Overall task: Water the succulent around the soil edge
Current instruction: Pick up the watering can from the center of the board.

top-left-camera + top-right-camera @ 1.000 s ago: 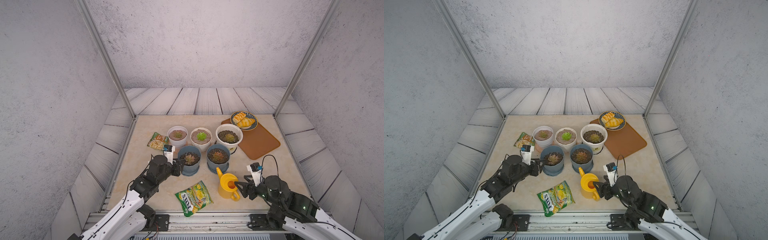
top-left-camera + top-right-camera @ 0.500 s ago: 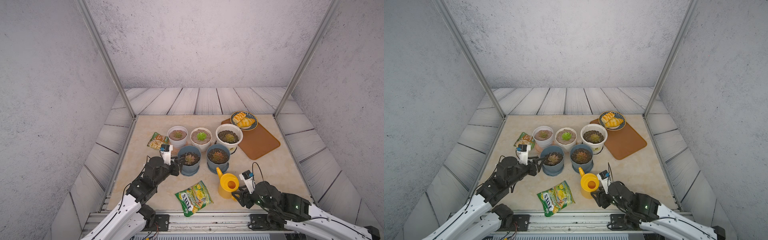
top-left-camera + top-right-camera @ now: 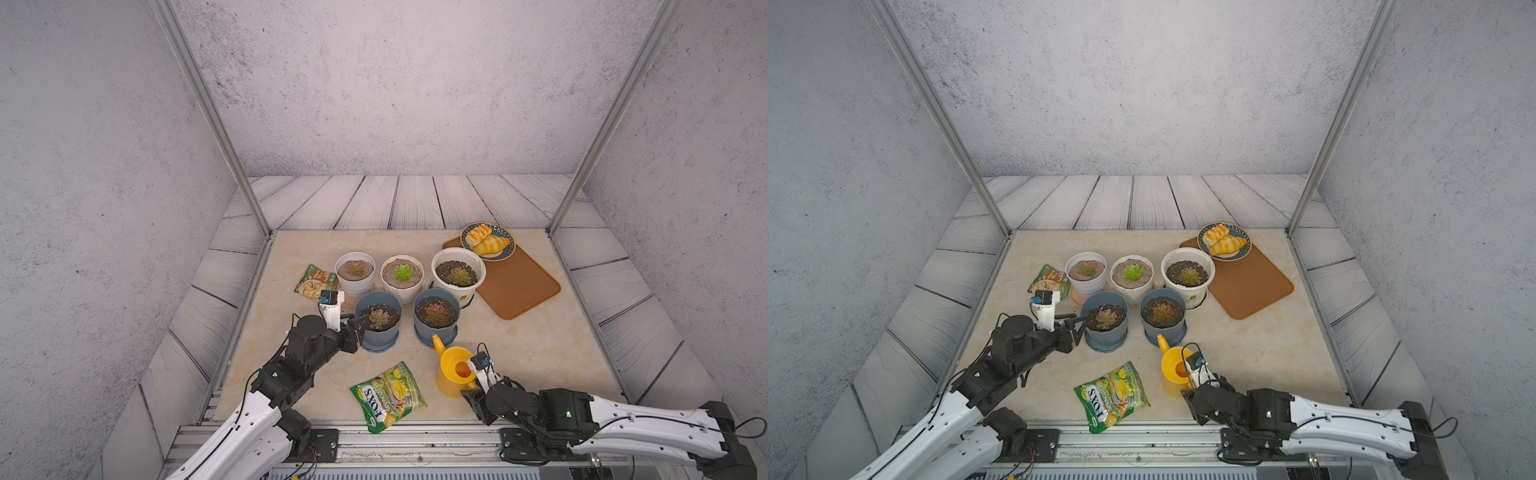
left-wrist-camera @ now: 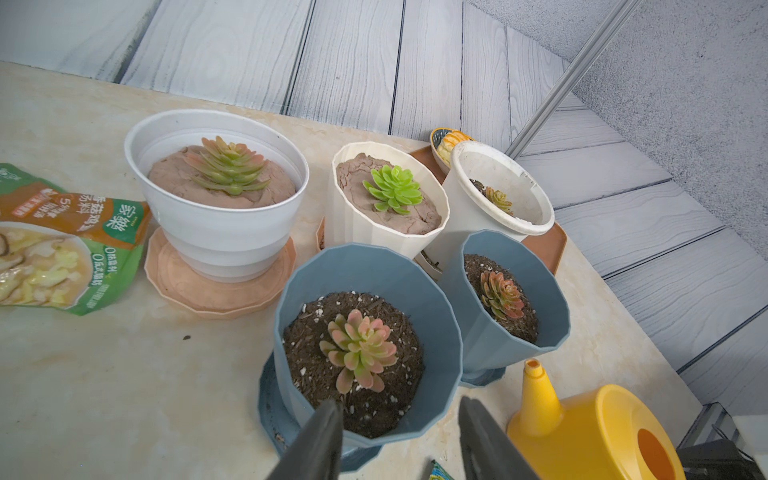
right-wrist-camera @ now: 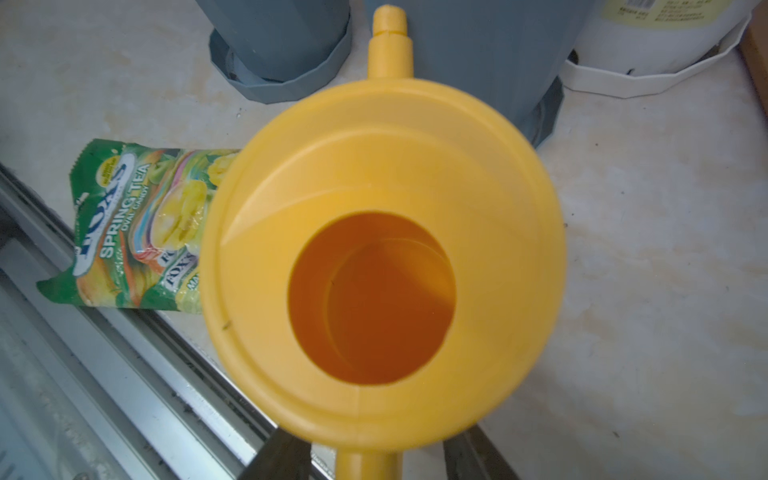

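From where I stand, a green soup packet [image 3: 316, 281] lies far left on the pale surface [image 3: 540, 353]. Just near of it the left gripper [image 3: 358, 325] reaches in toward the left rim of the nearer-left blue pot [image 3: 379, 338]. Its fingers [image 4: 320, 440] stand apart by the pot's edge; whether they touch the rim, I cannot tell. A pink-tipped succulent [image 4: 358, 351] sits upright in dark soil in the middle of that pot.

Behind it, in the far row, is a white pot [image 3: 354, 286] on a peach saucer, and beside that a cream pot [image 3: 402, 291] with a bright green rosette. Near the front edge a yellow-green candy bag [image 3: 388, 395] lies flat.

A second blue pot [image 3: 434, 334] stands just right of the first. The yellow watering can [image 3: 451, 376] stands upright on the surface just near of it, with the spout pointing at it. The right gripper [image 5: 370, 467] is at the can's near side. Its fingers [image 5: 280, 459] flank the handle, one on each side. A sliver of gap shows on both sides in the right wrist view, so they are not clamped on it.

Farther right and back stands a larger white pot [image 3: 464, 294]. It is at the edge of a brown tray [image 3: 515, 286], and a patterned plate [image 3: 505, 254] of pastries [image 3: 484, 241] sits at the tray's far end.
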Controlling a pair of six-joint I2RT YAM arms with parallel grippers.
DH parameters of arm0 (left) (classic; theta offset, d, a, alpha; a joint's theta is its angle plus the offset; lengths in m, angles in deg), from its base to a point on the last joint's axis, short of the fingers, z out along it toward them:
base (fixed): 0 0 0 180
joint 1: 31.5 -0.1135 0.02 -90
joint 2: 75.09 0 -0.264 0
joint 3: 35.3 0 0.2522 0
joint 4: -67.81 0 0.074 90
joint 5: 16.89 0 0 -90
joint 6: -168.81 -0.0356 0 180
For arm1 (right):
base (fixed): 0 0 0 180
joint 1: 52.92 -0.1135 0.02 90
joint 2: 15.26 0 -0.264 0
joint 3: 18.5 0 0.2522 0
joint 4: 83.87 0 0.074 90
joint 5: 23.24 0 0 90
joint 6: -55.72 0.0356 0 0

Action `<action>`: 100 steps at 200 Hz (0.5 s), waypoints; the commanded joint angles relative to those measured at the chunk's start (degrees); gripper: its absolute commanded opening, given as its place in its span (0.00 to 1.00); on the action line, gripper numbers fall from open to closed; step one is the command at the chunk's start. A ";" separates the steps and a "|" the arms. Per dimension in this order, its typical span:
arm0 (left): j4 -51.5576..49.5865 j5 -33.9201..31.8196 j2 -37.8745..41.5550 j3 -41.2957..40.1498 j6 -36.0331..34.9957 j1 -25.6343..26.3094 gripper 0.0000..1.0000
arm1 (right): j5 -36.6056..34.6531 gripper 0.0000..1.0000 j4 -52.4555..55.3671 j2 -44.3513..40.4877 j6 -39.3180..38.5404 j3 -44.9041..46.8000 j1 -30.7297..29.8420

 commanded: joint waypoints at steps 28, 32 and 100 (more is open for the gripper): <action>1.16 -0.15 0.32 -0.57 -0.03 0.23 0.51 | -4.10 0.38 -0.77 1.34 0.89 -1.73 -1.68; 1.11 -0.16 0.40 -0.57 -0.07 0.23 0.51 | -4.04 0.37 -0.77 1.28 0.87 -1.73 -1.66; 0.86 -0.42 0.06 -0.39 -0.12 0.31 0.51 | -1.38 0.00 -0.77 0.22 -1.58 -2.70 -1.73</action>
